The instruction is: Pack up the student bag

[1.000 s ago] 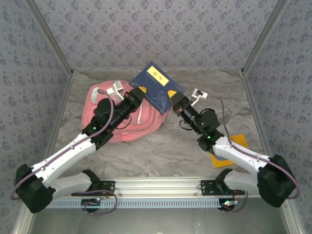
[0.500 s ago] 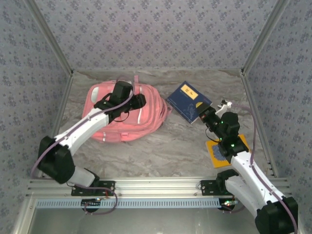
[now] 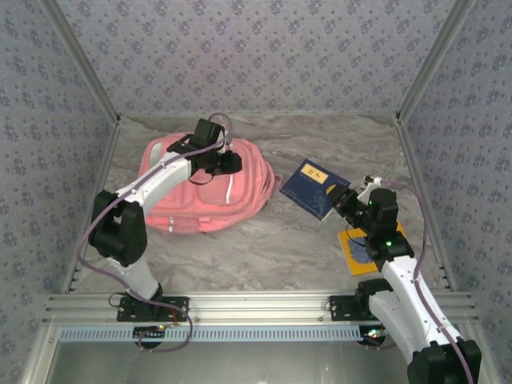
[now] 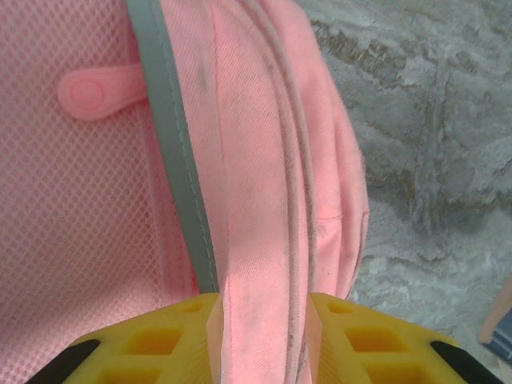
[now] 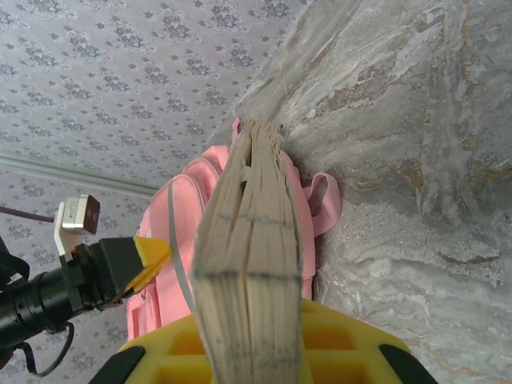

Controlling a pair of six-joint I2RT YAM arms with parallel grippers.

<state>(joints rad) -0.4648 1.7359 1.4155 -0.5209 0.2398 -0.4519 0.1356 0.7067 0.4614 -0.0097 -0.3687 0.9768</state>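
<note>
Student bag [image 3: 200, 204] lies flat on the table [image 3: 272, 248], in the left half toward the far edge, front pockets up. One pink strap loop sticks out on the side toward table centre.

Left gripper [image 3: 230, 162] is over the bag's far right part. In the left wrist view the yellow fingers [image 4: 172, 344] are narrow and sit either side of a raised pink ridge with a seam line along it. Fabric shows in the gap, but the gripper is still part open, not yet pinching the bag. A grey-white trim strip [image 4: 172, 160] runs just left of the ridge, with a round pink tab [image 4: 96, 92] on the mesh panel beside it.

Right gripper [image 3: 344, 200] is right of table centre, closed on a blue book [image 3: 314, 186] with a yellow label on the cover. The grip is at the corner of the book nearest the right edge. The right wrist view shows the page block clamped edge-on between the yellow fingers. The book is clear of the bag, just right of it. Can't tell whether its low corner touches the table.

An orange card [image 3: 360, 256] with a blue print lies flat near the right edge, partly under the right arm.
</note>
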